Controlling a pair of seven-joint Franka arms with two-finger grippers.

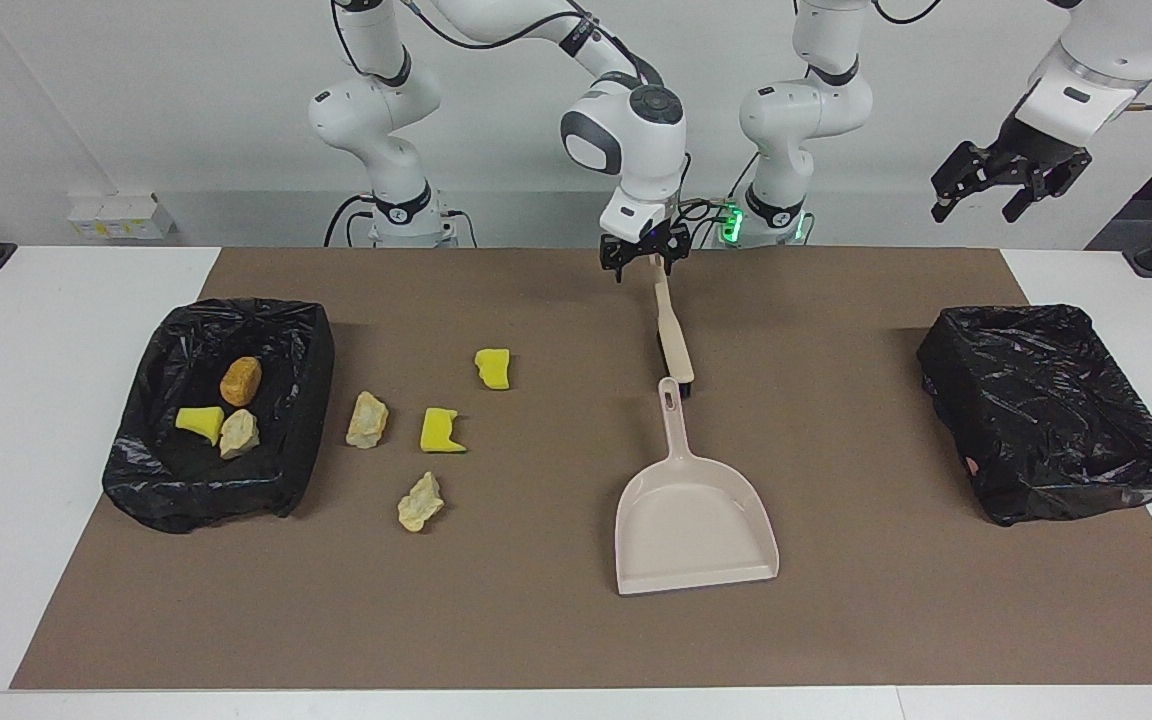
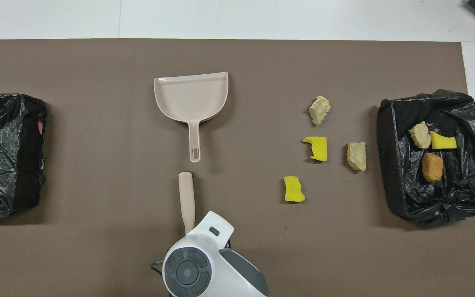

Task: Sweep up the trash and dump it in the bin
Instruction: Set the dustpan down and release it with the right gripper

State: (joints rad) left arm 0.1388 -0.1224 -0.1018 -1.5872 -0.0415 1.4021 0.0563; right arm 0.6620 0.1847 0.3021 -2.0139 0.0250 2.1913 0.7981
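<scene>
**A:** Where is the trash?

**B:** Split in two. Four scraps lie on the brown mat (image 1: 836, 620) in the middle band of the facing view, toward the right arm's end: a yellow sponge piece (image 1: 493, 367), a green-backed sponge piece (image 1: 441, 430), a beige lump (image 1: 367, 419) just beside the bin, and another beige lump (image 1: 421, 501) lower in the frame. Three more sit inside the black-bagged bin (image 1: 236, 312) at that end of the table: a golden-brown lump (image 1: 241, 380), a yellow wedge (image 1: 200, 423) and a pale lump (image 1: 239, 433), those last two touching.

**A:** And the tools?

**B:** The beige dustpan (image 1: 691, 520) lies flat at lower centre, with its handle pointing up the frame toward the robots. The brush (image 1: 674, 340) lies in line with it, higher in the frame, its tip close to the dustpan's handle.

**A:** The grippers?

**B:** The right gripper (image 1: 644, 262) hangs at top centre over the robots' end of the brush handle, fingers apart and gripping nothing. The left gripper (image 1: 1011, 185) waits high in the upper corner above the second black-bagged bin (image 1: 1051, 410), fingers spread as well and carrying nothing.
</scene>
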